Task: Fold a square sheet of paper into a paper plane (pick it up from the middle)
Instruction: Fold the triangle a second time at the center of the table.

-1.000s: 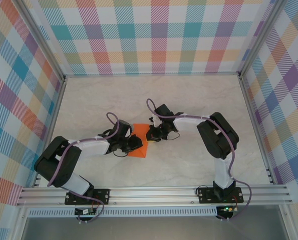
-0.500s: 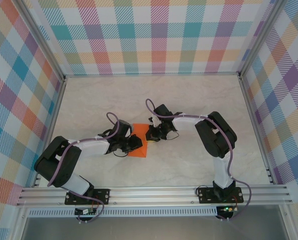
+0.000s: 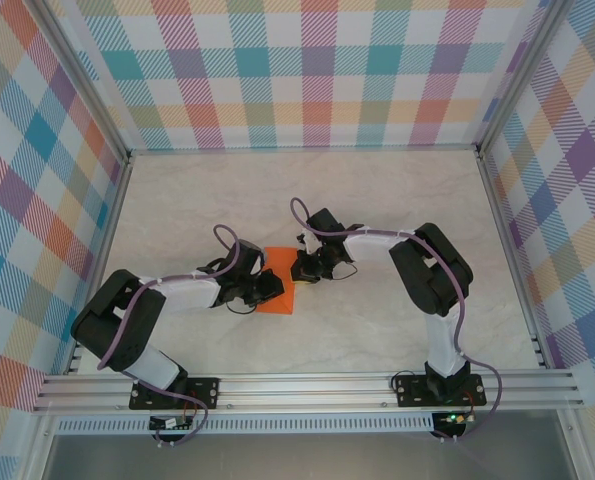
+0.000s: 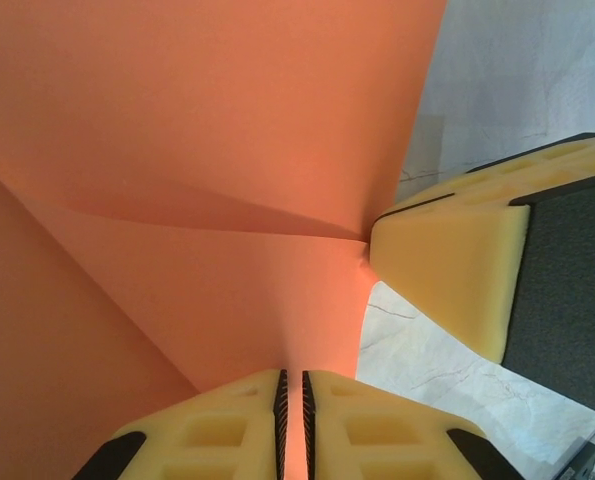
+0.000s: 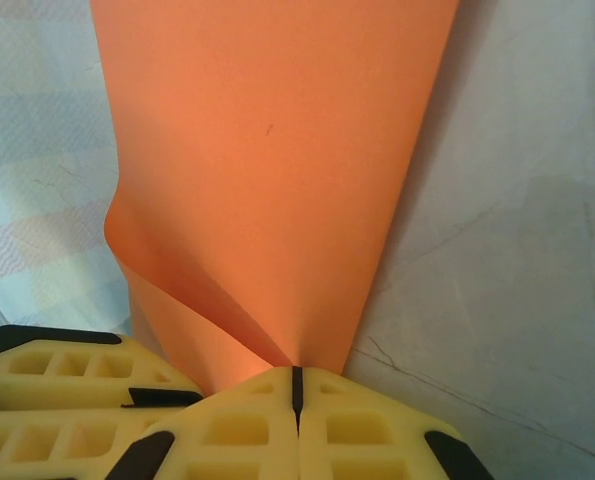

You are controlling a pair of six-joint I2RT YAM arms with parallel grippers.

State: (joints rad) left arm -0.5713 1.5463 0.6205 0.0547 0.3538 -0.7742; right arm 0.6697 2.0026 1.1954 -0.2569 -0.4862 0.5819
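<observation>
The square sheet of paper (image 3: 279,258), bright orange, lies at the table's middle between both arms. My left gripper (image 3: 273,286) is slightly open over it; in the left wrist view the yellow pads (image 4: 227,430) stand slightly apart over the paper (image 4: 207,130), which bulges up with one soft crease. My right gripper (image 3: 300,268) is shut on the right edge; its pads (image 5: 237,430) meet on the paper (image 5: 277,150), which curls over itself there. The right finger (image 4: 447,270) shows in the left wrist view, and the left fingers (image 5: 67,385) in the right wrist view. The sheet is bent, not dart-shaped.
The pale marble tabletop (image 3: 377,200) stretches all round the paper. Checked walls (image 3: 307,70) close the back and both sides. A metal rail (image 3: 307,385) with both arm bases runs along the near edge.
The right arm has drawn in slightly to the left, toward the left gripper. The left jaws have closed a little over the paper. The sheet stays in place.
</observation>
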